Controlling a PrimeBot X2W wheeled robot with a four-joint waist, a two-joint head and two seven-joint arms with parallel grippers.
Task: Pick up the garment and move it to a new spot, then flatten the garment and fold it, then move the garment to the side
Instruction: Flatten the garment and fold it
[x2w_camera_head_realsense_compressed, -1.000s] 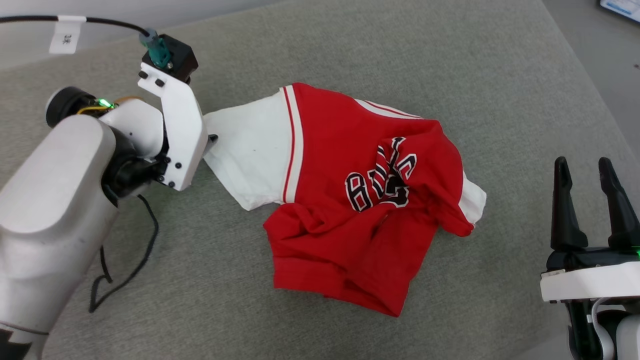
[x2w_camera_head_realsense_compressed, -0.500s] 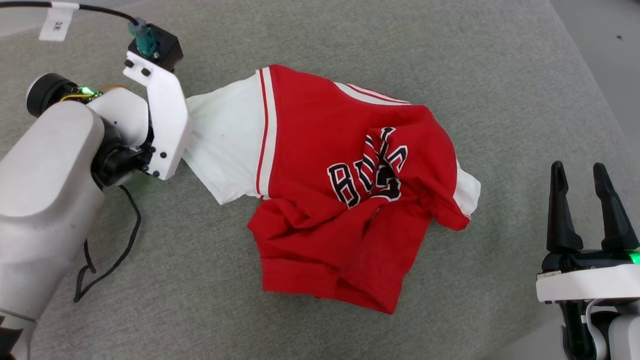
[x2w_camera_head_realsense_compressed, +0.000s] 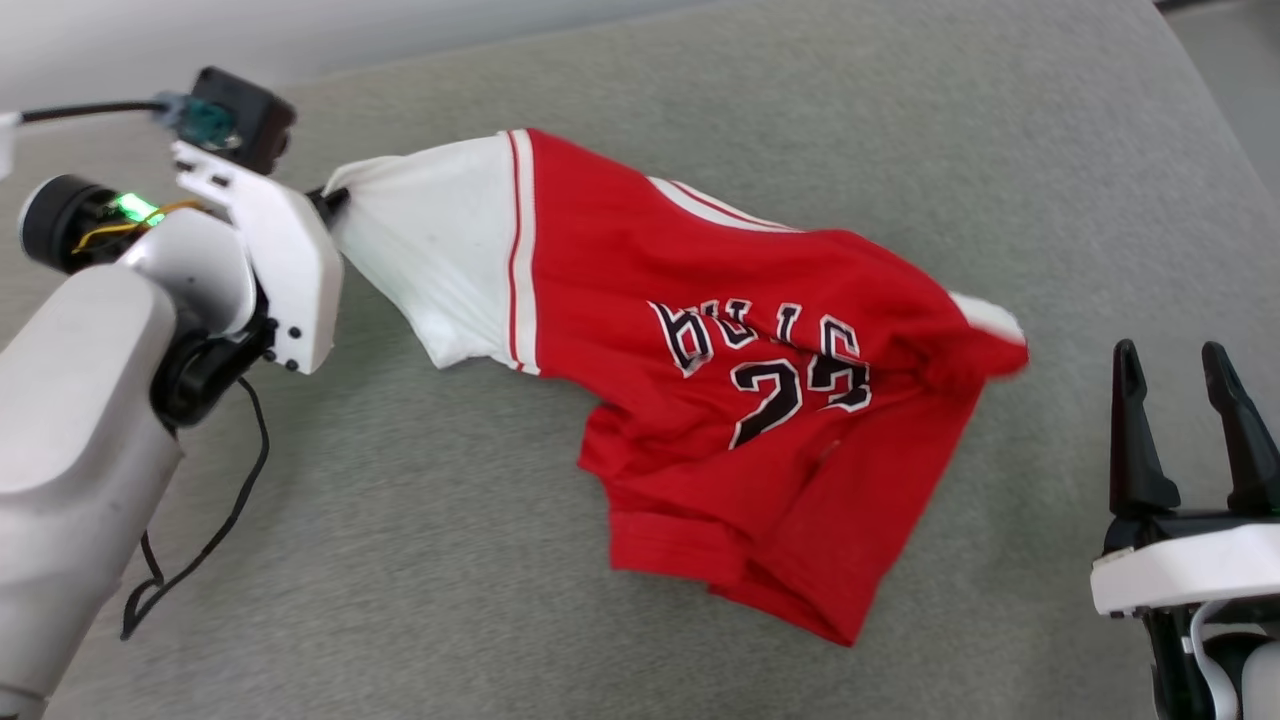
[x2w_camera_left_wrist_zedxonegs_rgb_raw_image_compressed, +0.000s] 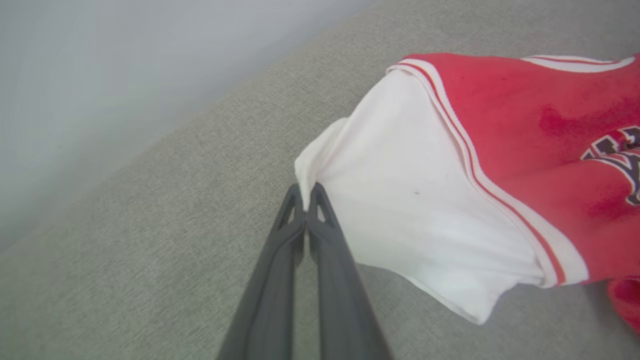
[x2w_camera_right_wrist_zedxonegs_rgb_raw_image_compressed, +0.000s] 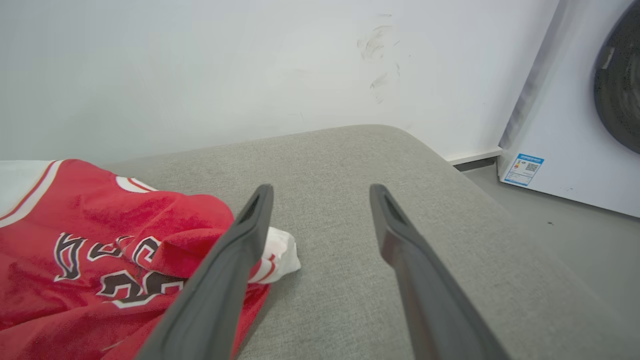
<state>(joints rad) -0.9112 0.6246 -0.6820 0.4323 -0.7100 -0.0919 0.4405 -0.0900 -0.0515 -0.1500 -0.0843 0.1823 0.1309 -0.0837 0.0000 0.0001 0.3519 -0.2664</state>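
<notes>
The garment (x2w_camera_head_realsense_compressed: 720, 300) is a red jersey shirt with white sleeves and black lettering, stretched across the grey cushion (x2w_camera_head_realsense_compressed: 700, 90). My left gripper (x2w_camera_head_realsense_compressed: 330, 197) is shut on the end of its white sleeve (x2w_camera_left_wrist_zedxonegs_rgb_raw_image_compressed: 400, 200) and holds that end lifted; the left wrist view shows the fingertips (x2w_camera_left_wrist_zedxonegs_rgb_raw_image_compressed: 315, 195) pinching the cloth of the garment (x2w_camera_left_wrist_zedxonegs_rgb_raw_image_compressed: 525, 125). My right gripper (x2w_camera_head_realsense_compressed: 1185, 355) stands open at the lower right, apart from the shirt. In the right wrist view its fingers (x2w_camera_right_wrist_zedxonegs_rgb_raw_image_compressed: 250, 220) spread wide, with the garment (x2w_camera_right_wrist_zedxonegs_rgb_raw_image_compressed: 100, 220) lying to their left.
A black cable (x2w_camera_head_realsense_compressed: 215, 540) trails over the cushion below my left arm. A pale wall (x2w_camera_right_wrist_zedxonegs_rgb_raw_image_compressed: 200, 65) runs behind the cushion. A white washing machine (x2w_camera_right_wrist_zedxonegs_rgb_raw_image_compressed: 575, 100) stands on the floor past the cushion's right end.
My left gripper has shut on the white sleeve and pulled it up and to the left. The shirt has stretched out and the number now shows. The head camera has shifted.
</notes>
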